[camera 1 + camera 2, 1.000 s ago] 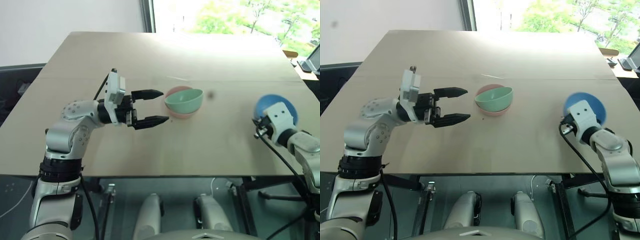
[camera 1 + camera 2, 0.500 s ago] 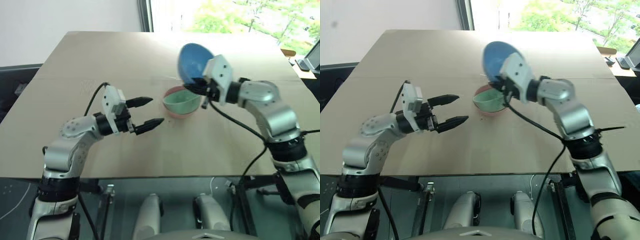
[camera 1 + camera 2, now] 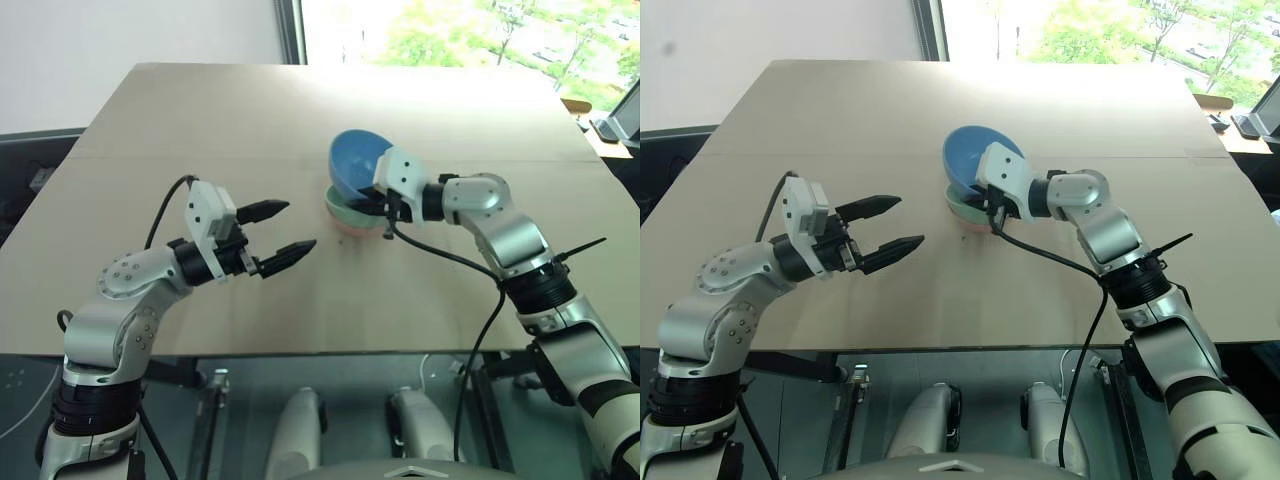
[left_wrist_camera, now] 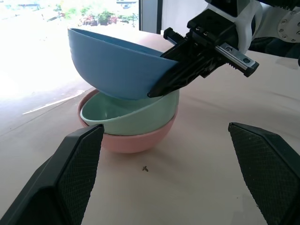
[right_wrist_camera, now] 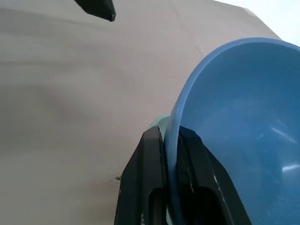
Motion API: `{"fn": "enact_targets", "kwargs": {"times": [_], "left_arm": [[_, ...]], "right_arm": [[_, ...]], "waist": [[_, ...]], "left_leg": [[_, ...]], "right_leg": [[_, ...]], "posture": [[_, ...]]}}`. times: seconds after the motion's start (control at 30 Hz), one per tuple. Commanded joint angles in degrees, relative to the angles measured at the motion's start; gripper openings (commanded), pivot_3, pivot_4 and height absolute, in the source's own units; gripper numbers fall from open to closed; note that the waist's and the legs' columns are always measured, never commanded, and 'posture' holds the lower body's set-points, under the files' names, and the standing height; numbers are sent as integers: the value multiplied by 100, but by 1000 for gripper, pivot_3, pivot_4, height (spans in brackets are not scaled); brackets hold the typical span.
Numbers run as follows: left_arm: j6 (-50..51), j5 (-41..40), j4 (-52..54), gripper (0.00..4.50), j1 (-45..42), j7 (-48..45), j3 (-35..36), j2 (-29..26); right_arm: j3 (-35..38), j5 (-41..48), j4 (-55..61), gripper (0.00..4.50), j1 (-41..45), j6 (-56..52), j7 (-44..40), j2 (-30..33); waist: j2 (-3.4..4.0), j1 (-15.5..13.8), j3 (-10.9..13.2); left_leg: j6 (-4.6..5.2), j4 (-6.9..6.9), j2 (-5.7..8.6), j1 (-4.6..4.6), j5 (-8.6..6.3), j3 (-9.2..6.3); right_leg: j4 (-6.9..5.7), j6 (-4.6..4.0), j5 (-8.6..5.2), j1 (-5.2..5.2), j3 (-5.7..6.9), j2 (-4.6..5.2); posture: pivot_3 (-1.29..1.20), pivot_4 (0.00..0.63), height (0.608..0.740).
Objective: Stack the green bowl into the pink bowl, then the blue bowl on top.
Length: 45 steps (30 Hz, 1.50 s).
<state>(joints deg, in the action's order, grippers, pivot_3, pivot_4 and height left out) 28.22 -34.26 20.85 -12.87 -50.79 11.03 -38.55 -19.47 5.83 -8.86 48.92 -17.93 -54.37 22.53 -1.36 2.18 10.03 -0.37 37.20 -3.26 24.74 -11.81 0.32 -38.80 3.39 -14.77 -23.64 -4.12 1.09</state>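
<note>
tan table [image 3: 200,120] below a bright window [image 3: 450,30], white wall [image 3: 130,30].

Pink bowl [image 3: 345,226] mostly hidden in the eye views behind green bowl [image 4: 126,112] and blue bowl [image 3: 357,165]. Green bowl's far rim covered by the tilted blue bowl. Blue bowl cut off at the right wrist view's edge. Left gripper [image 4: 183,173] finger bases cropped in the left wrist view. Tiny dark speck [image 4: 146,168] near the pink bowl, too small to identify.
</note>
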Motion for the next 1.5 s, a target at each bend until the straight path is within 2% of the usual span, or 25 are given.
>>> {"fn": "enact_targets", "kwargs": {"times": [0.03, 0.17, 0.2, 0.23, 0.3, 0.33, 0.37, 0.4, 0.43, 0.53, 0.63, 0.8, 0.97, 1.13, 1.3, 1.5], "left_arm": [[-13, -158, 276, 4500, 13, 52, 150, -56], [-3, -195, 290, 4500, 25, 55, 159, -94], [-5, -205, 287, 4500, 28, 50, 166, -112], [-10, -212, 287, 4500, 41, 43, 178, -129], [-16, -229, 284, 4500, 59, 40, 201, -156], [-16, -239, 283, 4500, 65, 54, 216, -164], [-18, -254, 286, 4500, 80, 59, 236, -173], [-22, -266, 288, 4500, 92, 62, 248, -181], [-33, -268, 297, 4500, 123, 64, 268, -191], [-55, -275, 315, 4500, 214, 72, 334, -229], [-32, -363, 379, 4500, 452, 84, 613, -286], [142, -1014, 569, 4500, 1073, -10, 1524, -378], [-90, -1070, 370, 4500, 1498, -356, 2014, -508], [-314, -955, 34, 4500, 1565, -874, 2026, -718], [-367, -786, -49, 4500, 1479, -830, 1961, -833], [-520, -382, -123, 4500, 1368, -674, 1713, -886]], "right_arm": [[53, -20, -53, 117, 133, 112, -121, -52], [327, 387, -358, 117, 310, -244, -356, -290], [363, 401, -412, 762, 347, -236, -388, -296], [382, 401, -433, 915, 365, -228, -412, -289], [427, 437, -425, 1958, 392, -245, -459, -257], [474, 436, -411, 1958, 406, -262, -424, -241], [509, 413, -375, 2714, 406, -267, -392, -203], [529, 392, -350, 3133, 404, -267, -370, -176], [604, 349, -283, 3260, 382, -266, -226, -140], [771, 364, -12, 4385, 286, -347, -71, 24], [1257, 655, 859, 4451, -147, -734, 36, 431], [2212, 1200, 2032, 4451, -1170, -1281, 281, 999], [2938, 1781, 2621, 4451, -2276, -1376, -145, 1709], [3653, 2593, 2788, 4451, -2941, -1788, -327, 2076], [4560, 3168, 3106, 4451, -3585, -2055, -317, 2443], [5067, 3423, 3333, 4451, -4071, -2078, -225, 2706]], "waist": [[0, 1, 0], [0, 5, 0], [1, 15, 1], [1, 17, 1], [1, 14, 1], [1, 9, 1], [1, 6, 1], [1, 3, 1], [1, 1, 1], [1, 3, 1], [1, -15, 1], [1, -14, 1], [2, -6, 1], [1, 1, 0], [1, -22, 1], [-1, -7, 0]], "left_leg": [[0, 0, 0, 0, 0, 0], [0, -1, 0, 0, 0, 0], [0, 0, 0, 0, 0, 0], [0, -1, 0, 0, 0, 0], [0, -1, 0, 0, 0, 0], [0, -1, 0, 0, 0, 0], [0, -2, 0, 0, 0, 0], [0, -2, 0, 0, 0, 0], [0, -2, 0, 0, 0, 0], [0, -2, 0, 0, 0, 1], [0, -6, 0, 3, 0, 0], [0, -13, -1, 4, 0, 3], [0, -17, -1, -4, 0, 8], [0, -13, -1, -6, 0, 13], [0, -14, -1, -2, -1, 14], [0, -14, -2, -6, -1, 14]], "right_leg": [[0, 0, 0, 0, 0, 0], [0, 0, 0, 0, 0, 0], [-1, 0, 0, 0, 0, 0], [-2, 0, 0, -1, 0, 0], [0, 0, 0, -1, 0, 0], [0, 0, 0, -1, 0, 0], [1, 0, 0, -1, 0, 0], [1, 0, 0, 0, 0, 1], [1, 0, 0, 0, 0, 1], [1, 0, 0, -1, 0, 1], [5, 0, 0, -2, 0, 1], [17, 0, 0, -2, 0, 5], [17, -2, -2, 0, -5, 4], [21, -3, -3, 2, -10, 4], [26, -2, -3, 1, -11, 3], [30, -1, -3, 4, -11, 3]], "posture": [[0, 150, 740], [0, 150, 740], [0, 150, 740], [0, 150, 740], [0, 150, 740], [0, 150, 740], [0, 150, 740], [0, 150, 740], [0, 150, 740], [0, 150, 740], [0, 150, 740], [0, 150, 740], [0, 150, 740], [0, 150, 740], [0, 150, 740], [0, 150, 740]]}}
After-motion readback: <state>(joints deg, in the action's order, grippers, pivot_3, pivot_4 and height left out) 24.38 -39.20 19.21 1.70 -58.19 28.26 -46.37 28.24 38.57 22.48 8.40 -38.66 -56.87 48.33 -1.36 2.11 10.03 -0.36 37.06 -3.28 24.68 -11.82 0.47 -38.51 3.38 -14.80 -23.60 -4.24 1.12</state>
